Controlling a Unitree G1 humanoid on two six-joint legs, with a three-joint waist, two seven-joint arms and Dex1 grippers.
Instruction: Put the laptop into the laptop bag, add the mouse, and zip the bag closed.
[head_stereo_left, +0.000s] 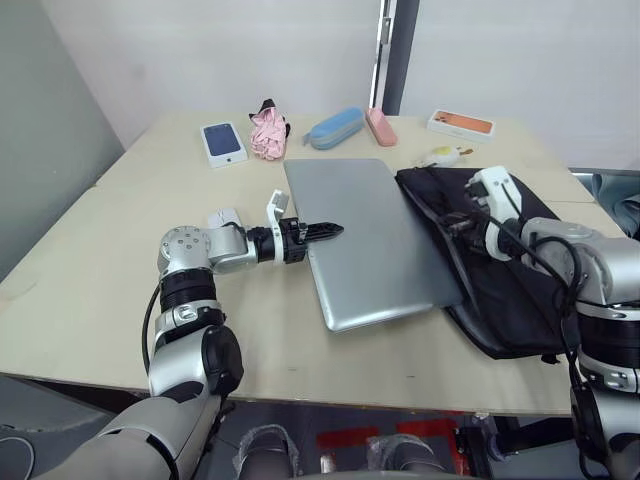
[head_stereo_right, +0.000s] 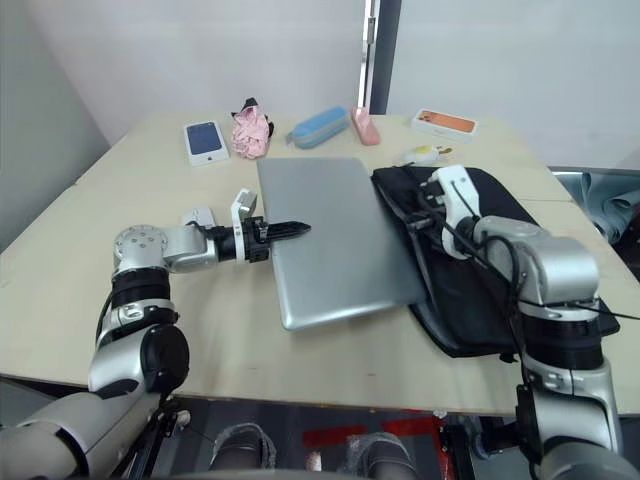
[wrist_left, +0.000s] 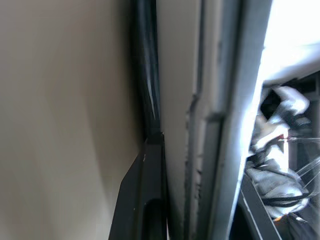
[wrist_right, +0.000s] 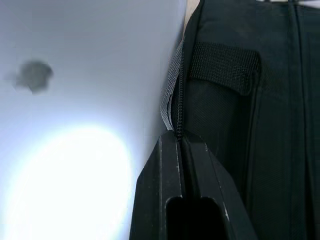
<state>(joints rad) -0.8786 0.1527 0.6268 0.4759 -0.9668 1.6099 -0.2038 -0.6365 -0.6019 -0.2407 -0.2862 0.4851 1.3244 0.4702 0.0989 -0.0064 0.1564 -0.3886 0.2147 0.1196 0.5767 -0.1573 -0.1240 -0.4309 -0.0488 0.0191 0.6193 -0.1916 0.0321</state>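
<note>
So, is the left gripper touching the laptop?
Touching. In the left eye view the left gripper lies on the laptop lid's edge; its wrist view shows a finger against it.

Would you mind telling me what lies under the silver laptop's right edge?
The slim silver metal laptop overlaps the black fabric laptop bag, its right edge lying on the bag. How much bag it covers is hidden.

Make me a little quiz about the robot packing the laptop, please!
1. True or false: the laptop is already all the way inside the laptop bag.
2. Which hand pinches the bag's zipper edge: A, left, or B, right?
3. Fill in: the pencil case behind the laptop is ____.

Key: 1. False, most of it is still outside the bag. 2. B, the right hand. 3. Blue.
</note>
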